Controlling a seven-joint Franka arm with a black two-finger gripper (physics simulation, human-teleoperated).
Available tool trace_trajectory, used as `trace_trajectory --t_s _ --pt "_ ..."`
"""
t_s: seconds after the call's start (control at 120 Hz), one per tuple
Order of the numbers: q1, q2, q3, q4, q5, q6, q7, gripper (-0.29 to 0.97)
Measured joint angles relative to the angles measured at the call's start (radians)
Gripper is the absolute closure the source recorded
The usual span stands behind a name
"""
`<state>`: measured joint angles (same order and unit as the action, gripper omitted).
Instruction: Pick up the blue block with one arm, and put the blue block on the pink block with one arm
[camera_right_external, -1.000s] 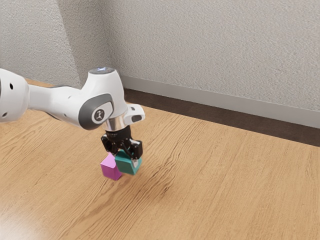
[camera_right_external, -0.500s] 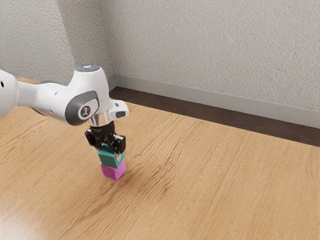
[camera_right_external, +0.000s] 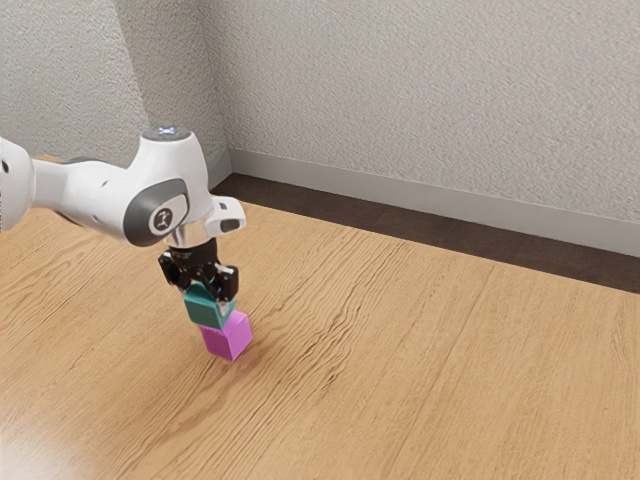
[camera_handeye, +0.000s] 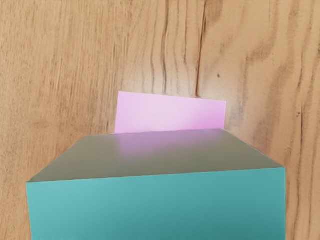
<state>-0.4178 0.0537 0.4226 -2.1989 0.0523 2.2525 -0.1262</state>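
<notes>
Blue block (camera_right_external: 205, 306) has come over pink block (camera_right_external: 228, 338), pincer (camera_right_external: 207, 290) clamped

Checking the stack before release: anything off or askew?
Yes. The blue block, held in the gripper, sits off-centre over the pink block, shifted toward the exterior view's left; a strip of pink sticks out past it. Whether they touch is unclear.

White arm (camera_right_external: 90, 195) — grey caps, blk gripper (camera_right_external: 208, 292)
</notes>
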Motion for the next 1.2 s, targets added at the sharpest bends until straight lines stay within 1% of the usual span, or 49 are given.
trace_trajectory --t_s 0.45,0.775,0.967,1.2 --pt "0.001 0.035 -0.002 0.031 0.002 0.007 0.017 0.29" --pt "0.0 0.037 -0.002 0.036 0.002 0.01 0.037 0.29" --pt "0.0 0.036 -0.004 0.036 -0.002 0.01 0.049 0.13" --pt "-0.007 0.01 -0.004 0.038 -0.003 0.01 0.059 0.06"
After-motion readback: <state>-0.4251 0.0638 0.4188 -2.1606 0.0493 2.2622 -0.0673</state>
